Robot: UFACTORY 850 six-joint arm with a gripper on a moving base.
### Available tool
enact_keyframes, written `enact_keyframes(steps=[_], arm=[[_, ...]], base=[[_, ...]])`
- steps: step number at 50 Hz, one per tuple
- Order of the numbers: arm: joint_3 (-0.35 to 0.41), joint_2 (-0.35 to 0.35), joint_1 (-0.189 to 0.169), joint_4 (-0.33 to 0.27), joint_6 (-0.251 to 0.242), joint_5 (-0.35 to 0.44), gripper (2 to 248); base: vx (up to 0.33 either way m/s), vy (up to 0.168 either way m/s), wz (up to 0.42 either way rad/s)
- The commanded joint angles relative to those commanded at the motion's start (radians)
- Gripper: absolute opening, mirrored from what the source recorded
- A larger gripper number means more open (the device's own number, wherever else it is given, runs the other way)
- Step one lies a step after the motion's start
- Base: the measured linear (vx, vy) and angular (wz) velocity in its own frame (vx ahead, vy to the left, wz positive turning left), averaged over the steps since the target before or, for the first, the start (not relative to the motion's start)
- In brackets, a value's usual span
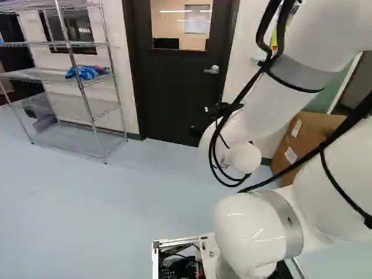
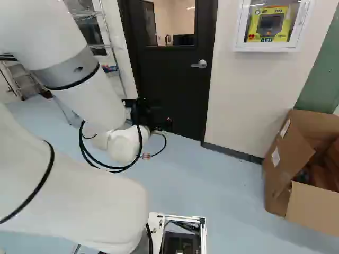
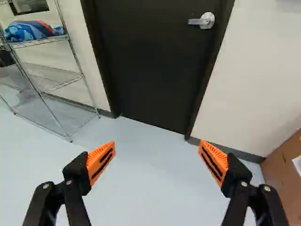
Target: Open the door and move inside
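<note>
The dark door [image 1: 174, 87] stands closed in its frame, with a window in its upper part. Its silver lever handle [image 2: 199, 64] is on the door's right side in the right base view. My gripper [image 1: 203, 123], partly hidden by the arm in the left base view, is in front of the door's lower part. In the wrist view the gripper [image 3: 158, 162] is open, its orange pads wide apart with nothing between them. Ahead of it are the door [image 3: 150, 61] and the handle [image 3: 202, 20], which it does not touch.
A wire shelf rack [image 1: 75, 110] with a blue bundle [image 1: 87, 72] stands by the wall left of the door. Right of the door, a yellow device hangs in a white wall cabinet [image 2: 272, 24]. An open cardboard box [image 2: 288, 159] sits on the floor below, near the green panel.
</note>
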Motion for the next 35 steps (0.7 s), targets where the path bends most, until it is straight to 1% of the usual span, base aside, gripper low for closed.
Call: enact_keyframes(steps=[22,35], arm=[[0.0,0.0,0.0,0.0,0.0,0.0,247],[0.0,0.0,0.0,0.0,0.0,0.0,247]], base=[[0.0,0.0,0.0],[0.064,0.0,-0.007]])
